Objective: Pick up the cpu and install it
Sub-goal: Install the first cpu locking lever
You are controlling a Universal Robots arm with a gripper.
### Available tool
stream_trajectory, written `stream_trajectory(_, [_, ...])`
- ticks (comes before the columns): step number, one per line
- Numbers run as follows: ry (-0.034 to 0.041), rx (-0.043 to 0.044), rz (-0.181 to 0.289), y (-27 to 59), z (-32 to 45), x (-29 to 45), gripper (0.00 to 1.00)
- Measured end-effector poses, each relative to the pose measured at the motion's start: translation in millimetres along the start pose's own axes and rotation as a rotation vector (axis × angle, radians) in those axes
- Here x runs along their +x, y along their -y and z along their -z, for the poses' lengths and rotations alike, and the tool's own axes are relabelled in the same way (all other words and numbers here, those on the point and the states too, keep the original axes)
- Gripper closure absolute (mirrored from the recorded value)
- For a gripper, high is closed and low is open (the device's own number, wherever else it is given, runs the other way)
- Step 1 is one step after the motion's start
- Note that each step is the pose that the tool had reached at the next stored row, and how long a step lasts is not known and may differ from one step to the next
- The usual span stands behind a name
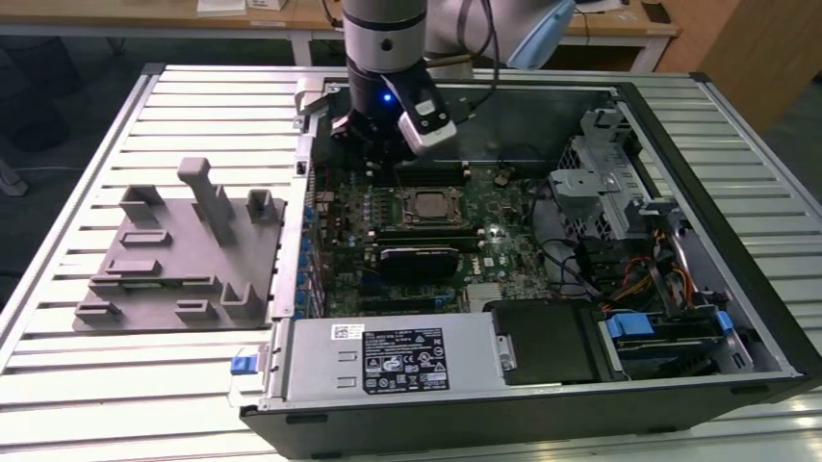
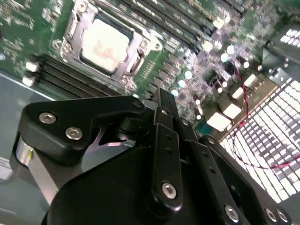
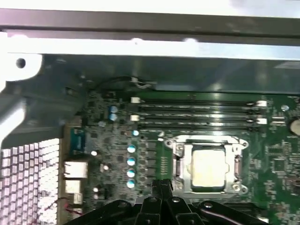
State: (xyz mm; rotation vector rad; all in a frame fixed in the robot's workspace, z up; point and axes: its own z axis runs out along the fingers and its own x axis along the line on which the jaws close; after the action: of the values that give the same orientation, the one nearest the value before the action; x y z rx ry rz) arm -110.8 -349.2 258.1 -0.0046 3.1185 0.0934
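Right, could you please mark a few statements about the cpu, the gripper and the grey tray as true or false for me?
1. The cpu sits in the socket on the motherboard. True.
2. The gripper is holding the cpu. False: its fingers are shut on nothing, and it is apart from the cpu.
3. The grey tray lies outside the computer case, on the exterior view's left. True.
4. The computer case is closed. False: its side is open and the motherboard shows inside.
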Motion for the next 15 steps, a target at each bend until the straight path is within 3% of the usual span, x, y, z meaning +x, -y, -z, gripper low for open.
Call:
stream_trajectory(2, [-0.0001,-0.0206,0.000,0.1,0.0,3.6,0.89])
stream_trajectory(5, [-0.0001,-0.0614,-0.001,0.2,0.1,7.1,0.89])
stream_trajectory(10, [-0.0005,-0.1174,-0.003,0.4,0.0,11.2,0.89])
stream_trajectory(11, [-0.0004,-0.1213,-0.003,0.4,0.0,11.4,0.89])
stream_trajectory(15, [-0.0005,-0.1234,-0.003,0.4,-0.3,11.4,0.89])
